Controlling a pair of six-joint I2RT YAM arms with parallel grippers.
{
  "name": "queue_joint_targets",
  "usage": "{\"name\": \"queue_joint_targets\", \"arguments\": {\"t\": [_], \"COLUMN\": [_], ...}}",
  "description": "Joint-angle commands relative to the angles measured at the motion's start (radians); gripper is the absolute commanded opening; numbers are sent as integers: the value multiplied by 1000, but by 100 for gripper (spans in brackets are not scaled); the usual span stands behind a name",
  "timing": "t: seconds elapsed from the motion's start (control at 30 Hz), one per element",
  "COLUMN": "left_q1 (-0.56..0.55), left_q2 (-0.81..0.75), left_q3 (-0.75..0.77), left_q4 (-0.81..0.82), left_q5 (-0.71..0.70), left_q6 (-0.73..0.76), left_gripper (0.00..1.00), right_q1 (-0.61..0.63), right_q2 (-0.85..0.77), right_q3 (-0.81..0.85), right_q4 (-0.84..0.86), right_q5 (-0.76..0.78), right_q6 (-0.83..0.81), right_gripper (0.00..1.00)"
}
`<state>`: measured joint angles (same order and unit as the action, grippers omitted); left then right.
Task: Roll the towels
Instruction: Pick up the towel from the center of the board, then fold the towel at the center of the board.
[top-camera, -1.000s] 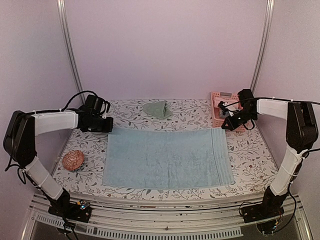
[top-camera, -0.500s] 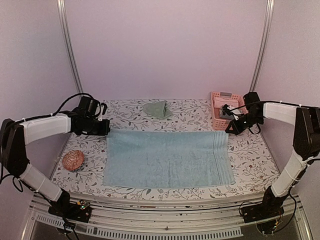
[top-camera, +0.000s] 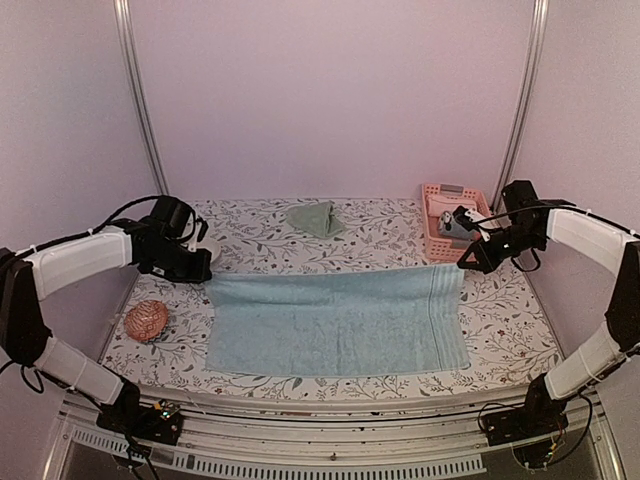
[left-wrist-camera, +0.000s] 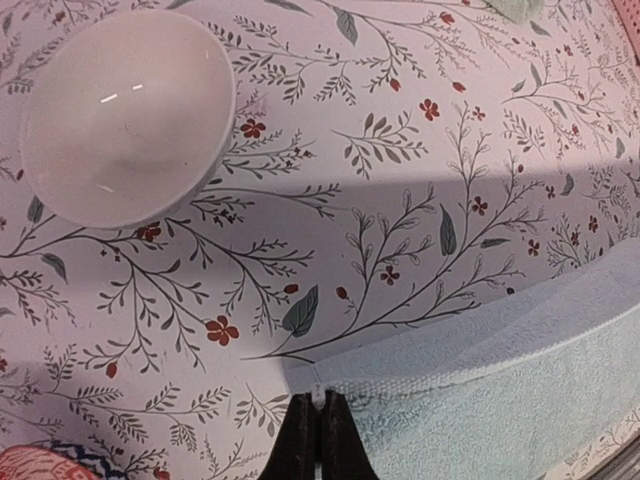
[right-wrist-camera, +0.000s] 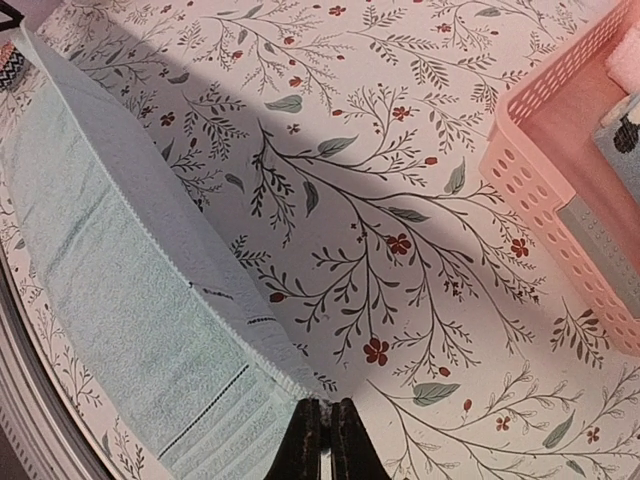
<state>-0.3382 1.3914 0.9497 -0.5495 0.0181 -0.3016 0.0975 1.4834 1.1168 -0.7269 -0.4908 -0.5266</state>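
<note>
Spread mid-table, the blue towel (top-camera: 335, 322) has its far edge lifted off the table (top-camera: 505, 312). Its far-left corner is pinched tight in the left gripper (left-wrist-camera: 319, 426), and its far-right corner is pinched tight in the right gripper (right-wrist-camera: 322, 424), near the basket (top-camera: 431, 226). The green towel (top-camera: 315, 217) lies crumpled at the back, apart from it. A bowl (left-wrist-camera: 125, 115) sits just beyond the left corner, and another bowl (top-camera: 146, 320) sits at near left.

The light blue terry cloth towel (top-camera: 335, 325) looks soft, matt and nubby. At upper left the round white bowl (left-wrist-camera: 125, 115) is smooth and glossy; the pink slatted plastic basket (right-wrist-camera: 540, 185) is smooth, the floral-printed counter (top-camera: 262, 238) matt.
</note>
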Motion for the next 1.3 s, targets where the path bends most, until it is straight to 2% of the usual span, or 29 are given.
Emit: {"name": "queue_joint_targets", "arguments": {"t": [0.0, 0.43, 1.03, 1.27], "left_q1": [7, 16, 15, 15], "left_q2": [-23, -44, -98, -78], "left_q3": [38, 77, 117, 77], "left_q4": [-125, -252, -367, -419], "left_q5": [23, -4, 82, 158], "left_q6": [-24, -4, 15, -5], "left_gripper": [0, 0, 0, 0], "right_q1": [-5, -5, -5, -6], "right_q2": [-63, -145, -171, -177], "right_q3": [-30, -82, -113, -138], "right_q4": [-82, -143, -138, -142], "right_q5": [-42, 5, 64, 74], "right_q6": [-57, -123, -133, -163], "right_gripper": [3, 3, 3, 3]}}
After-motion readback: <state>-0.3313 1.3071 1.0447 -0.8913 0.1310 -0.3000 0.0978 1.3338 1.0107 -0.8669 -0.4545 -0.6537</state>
